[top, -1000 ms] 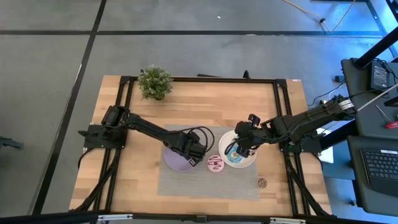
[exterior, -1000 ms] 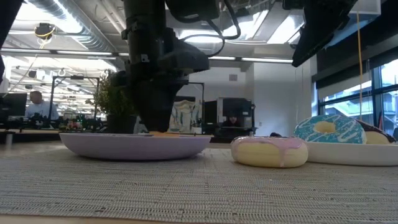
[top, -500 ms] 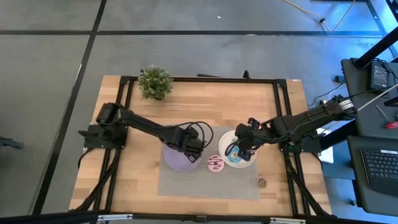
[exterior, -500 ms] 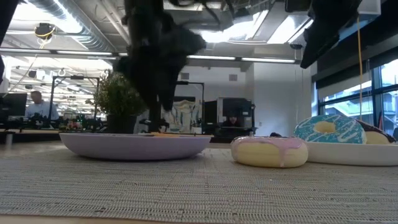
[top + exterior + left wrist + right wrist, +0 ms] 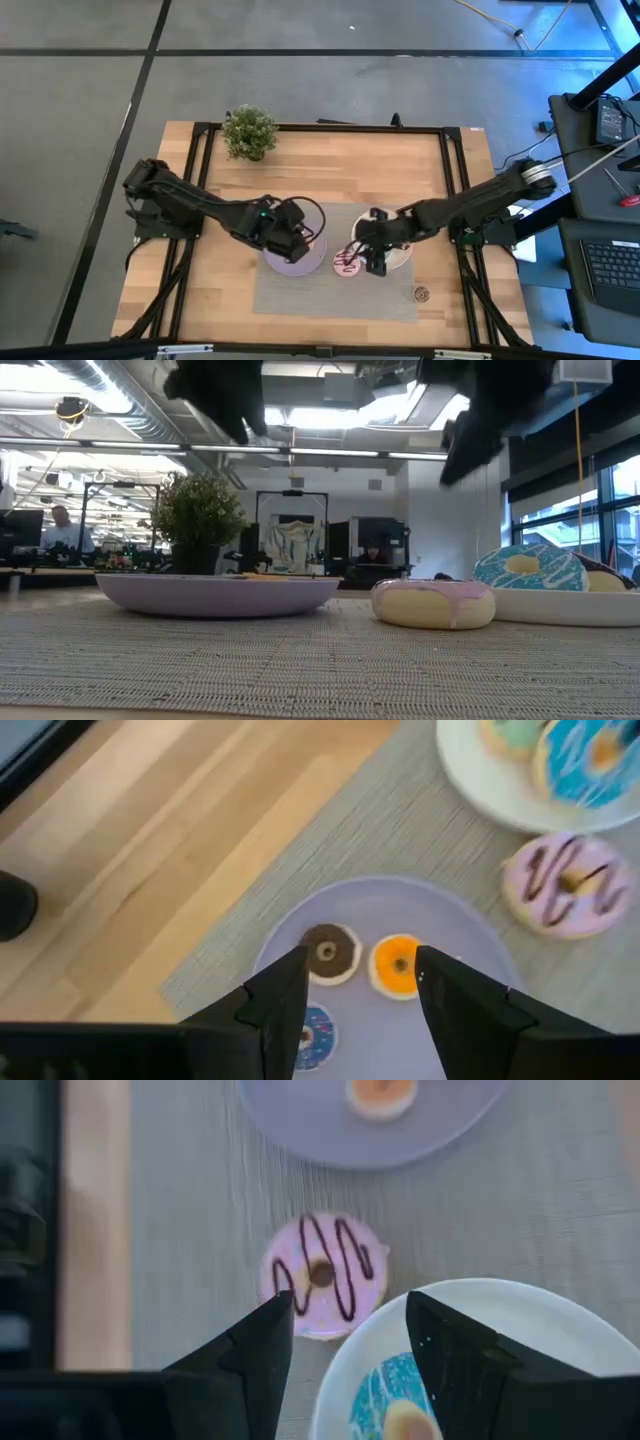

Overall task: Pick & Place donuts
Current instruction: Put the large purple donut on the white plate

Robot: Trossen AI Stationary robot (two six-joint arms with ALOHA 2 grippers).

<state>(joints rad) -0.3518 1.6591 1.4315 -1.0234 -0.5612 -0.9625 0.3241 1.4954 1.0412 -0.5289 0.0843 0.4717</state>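
1. Presently my left pincer (image 5: 360, 995) hangs spread apart and empty above the lilac plate (image 5: 455, 920), which holds a brown mini donut (image 5: 328, 953), an orange mini donut (image 5: 396, 965) and a small blue-iced donut (image 5: 318, 1027).
2. My right pincer (image 5: 350, 1335) is also apart, holding nothing, poised over the pink donut (image 5: 322, 1275) with chocolate stripes.
3. That pink donut lies on the grey mat (image 5: 300, 292), between the lilac plate at its 9 o'clock and the white plate (image 5: 398, 257) at its 3 o'clock.
4. On the white plate rests a blue donut (image 5: 530, 568).
5. At the surface's (image 5: 350, 165) 11 o'clock corner stands a potted plant (image 5: 249, 131).
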